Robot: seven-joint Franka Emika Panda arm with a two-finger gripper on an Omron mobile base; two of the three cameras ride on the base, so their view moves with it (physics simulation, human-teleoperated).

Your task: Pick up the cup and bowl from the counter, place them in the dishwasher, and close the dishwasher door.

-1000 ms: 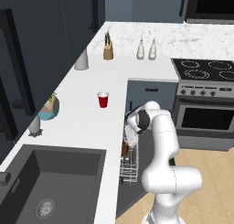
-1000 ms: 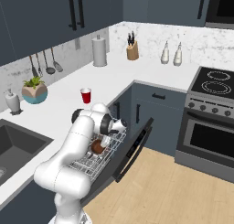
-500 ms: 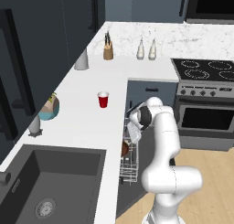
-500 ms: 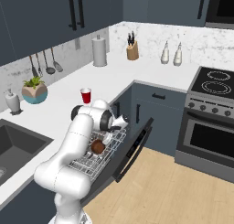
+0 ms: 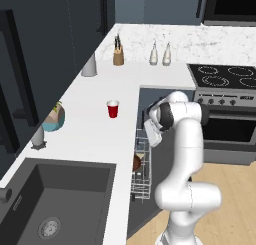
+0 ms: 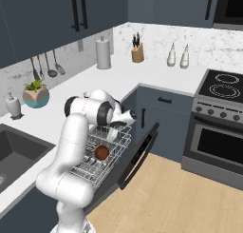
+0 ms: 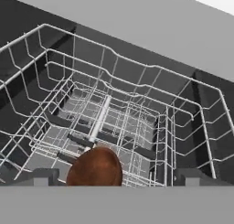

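Hand view: bowl lies low in rack, open room above.

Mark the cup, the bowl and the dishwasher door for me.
cup (image 5: 113, 109): left base view, on its red side wall.
bowl (image 7: 95, 168): hand view, on its brown outer surface.
dishwasher door (image 6: 138, 156): right base view, on its dark inner face.

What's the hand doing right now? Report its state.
Hand: open, holding nothing; the bowl sits in the dishwasher rack below it.
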